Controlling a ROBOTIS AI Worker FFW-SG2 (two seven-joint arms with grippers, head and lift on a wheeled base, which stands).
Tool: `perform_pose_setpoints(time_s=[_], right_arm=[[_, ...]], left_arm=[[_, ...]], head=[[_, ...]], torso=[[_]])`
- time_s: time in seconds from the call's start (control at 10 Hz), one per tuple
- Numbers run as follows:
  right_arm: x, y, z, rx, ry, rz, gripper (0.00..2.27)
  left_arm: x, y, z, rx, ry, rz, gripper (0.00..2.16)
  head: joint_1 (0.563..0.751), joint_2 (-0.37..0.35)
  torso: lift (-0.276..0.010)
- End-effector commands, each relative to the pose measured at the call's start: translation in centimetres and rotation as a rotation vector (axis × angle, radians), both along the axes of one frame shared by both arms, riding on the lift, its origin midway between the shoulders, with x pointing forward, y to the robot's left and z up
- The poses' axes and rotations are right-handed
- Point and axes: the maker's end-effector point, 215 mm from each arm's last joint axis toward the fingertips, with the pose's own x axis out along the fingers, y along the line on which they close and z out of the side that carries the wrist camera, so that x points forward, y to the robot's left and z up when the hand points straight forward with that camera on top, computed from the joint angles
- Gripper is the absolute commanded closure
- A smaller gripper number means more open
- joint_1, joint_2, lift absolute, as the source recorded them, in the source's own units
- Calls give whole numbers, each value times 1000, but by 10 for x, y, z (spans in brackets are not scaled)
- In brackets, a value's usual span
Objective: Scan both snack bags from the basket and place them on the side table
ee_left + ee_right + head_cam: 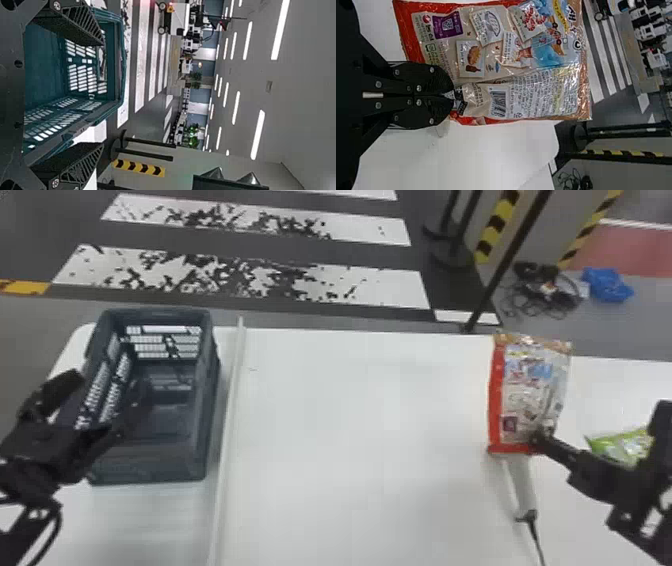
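Handling notes, taken from where I stand watching the robot work.

1. Item position. The red-edged snack bag point(530, 390) is held over the desk point(350, 415), well to the robot's right of the basket point(209, 390). The green snack bag point(620, 445) lies farther to the right of the basket.

2. Pincer state. The right pincer point(453, 95) is pressed nearly together on a narrow fold of film at the back of the red-edged bag, near one end. The left pincer point(101, 95) is spread, holding nothing, at the basket.

3. Material. Expect a light, pillow-shaped pack: slick, flexible film around a soft, shifting fill. The contents are probably brittle; do not compress the body.

4. Grip point. Take hold of the flat seam or end seal. The present grip is small and off-centre, so the bag may pivot or slip if swung quickly. Apply firm pressure to the film only.

5. Scan face. The barcode point(498, 103) sits close beside the right pincer and must stay smooth; creased film could spoil the reading. The scanner point(522, 490) is partly hidden by the bag, likewise right of the basket. Whether a reading has registered, I cannot tell.
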Motion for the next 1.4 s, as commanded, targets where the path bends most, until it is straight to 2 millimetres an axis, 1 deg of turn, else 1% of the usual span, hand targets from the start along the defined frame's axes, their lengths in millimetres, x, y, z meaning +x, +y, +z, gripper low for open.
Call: perform_pose_setpoints(time_s=[0.0, 0.1, 0.2, 0.4, 0.5, 0.7, 0.9, 1.0, 1.1, 1.2, 1.3], right_arm=[[4, -50, 3, -13, -8, -122, 2256], [1, -85, -3, -46, 17, -213, 2256], [-2, -117, -12, -83, 51, -290, 2256], [-10, -174, -21, -157, 77, -434, 2256], [-11, -192, -25, -165, 64, -478, 2256], [-29, -223, -44, -152, 89, -577, 2256], [-48, -246, -69, -133, 130, -661, 2256], [-52, -254, -79, -131, 129, -675, 2192], [-54, -263, -84, -128, 104, -693, 2010], [-54, -276, -78, -156, 46, -722, 1325], [-51, -278, -75, -158, 17, -730, 215]], left_arm=[[0, 0, 2, 2, -3, -2, 100], [-1, -2, 3, 2, -5, -5, 100], [-2, -1, 3, 2, -4, -5, 100], [-4, -1, 4, 4, -4, -5, 100], [-4, -1, 4, 4, -4, -6, 100], [-5, -2, 3, 8, -2, -9, 100], [-4, -4, 4, 11, -2, -17, 100], [-4, -4, 4, 13, -2, -19, 100], [-4, -3, 4, 13, -3, -20, 100], [-4, -4, 4, 11, -2, -21, 100], [-4, -5, 4, 11, -2, -22, 100]], head=[[695, -178], [695, -232], [695, -260], [695, -350], [695, -350], [695, -350], [695, -350], [695, -350], [695, -350], [695, -350], [695, -350]], torso=[[-75], [-75], [-75], [-75], [-75], [-75], [-75], [-75], [-75], [-75], [-75]])
